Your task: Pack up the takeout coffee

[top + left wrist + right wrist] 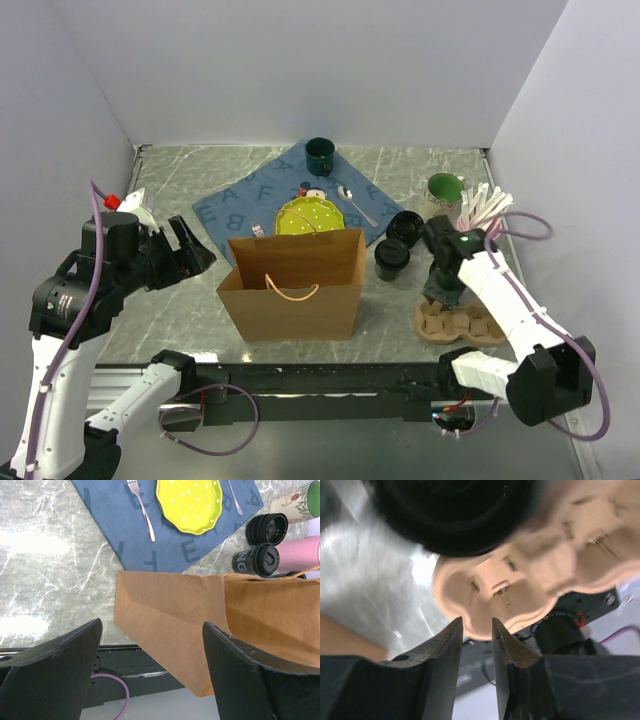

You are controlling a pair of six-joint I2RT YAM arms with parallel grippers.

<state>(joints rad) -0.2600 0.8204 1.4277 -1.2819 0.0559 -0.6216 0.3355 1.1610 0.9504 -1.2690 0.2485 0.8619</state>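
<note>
1. Bearing everything: grey marble table [170, 310].
2. Lying diagonally across the back middle: blue alphabet placemat [235, 205].
3. Standing upright and open-topped near the front edge, just in front of the placemat: brown paper bag [295, 295], with one handle drooping over its near face.
4. Hovering just left of the bag, with fingers spread wide and gripping nothing: left gripper [192, 250].
5. Pointing down over the far end of the carrier, with fingers parted only narrowly and nothing showing between the tips: right gripper [441, 292].
6. Sitting at the front right, apart from the bag: moulded-pulp cup carrier [470, 325].
7. Resting on the placemat just behind the bag: yellow-green dotted plate [308, 215].
8. Sitting on bare table between the bag and the right gripper, outside both bag and carrier: one black lidded takeout cup and a stack of black lids, close together.
9. Showing beside the carrier in the right wrist view, too blurred for naming: black round shape [455, 515].
10. Lying on the placemat, flanking the plate: fork [141, 507] and spoon [355, 205].
</note>
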